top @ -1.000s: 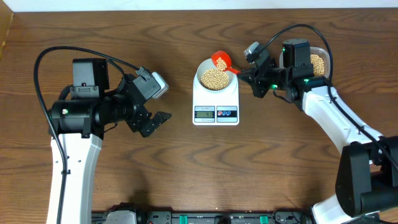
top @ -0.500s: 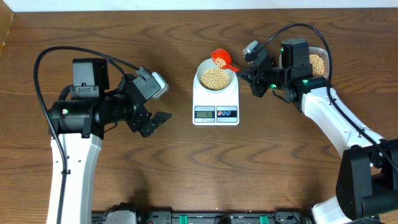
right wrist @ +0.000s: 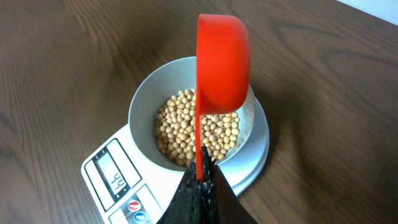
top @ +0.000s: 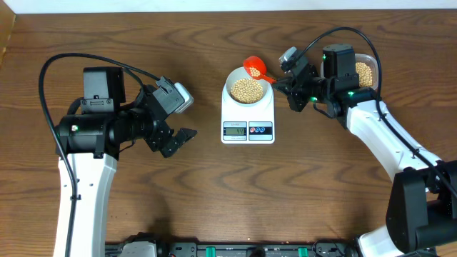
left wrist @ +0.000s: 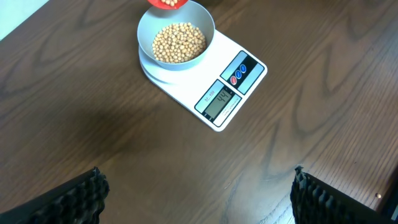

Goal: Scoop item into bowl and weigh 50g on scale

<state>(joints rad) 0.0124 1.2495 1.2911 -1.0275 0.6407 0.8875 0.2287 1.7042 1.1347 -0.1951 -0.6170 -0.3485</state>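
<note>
The white scale (top: pixel 248 118) stands mid-table with the pale bowl (top: pixel 233 81) on it, partly filled with tan beans (top: pixel 247 89). My right gripper (top: pixel 280 82) is shut on the handle of a red scoop (top: pixel 254 68), which is turned on its side over the bowl's far rim. The right wrist view shows the scoop (right wrist: pixel 222 62) above the beans (right wrist: pixel 183 134), the bowl (right wrist: pixel 140 102) and my gripper (right wrist: pixel 202 180). My left gripper (top: pixel 184 118) hangs open left of the scale. Its wrist view shows it (left wrist: pixel 199 190) empty, short of the scale (left wrist: pixel 239 78) and bowl (left wrist: pixel 146 28).
A clear plastic tub (top: pixel 365 71) with more beans sits at the far right, behind my right arm. Bare wooden tabletop (top: pixel 235 193) lies in front of the scale. The scale's display (left wrist: pixel 219 99) is lit with digits.
The red scoop has stayed over the bowl's far rim. The left arm has not moved.
</note>
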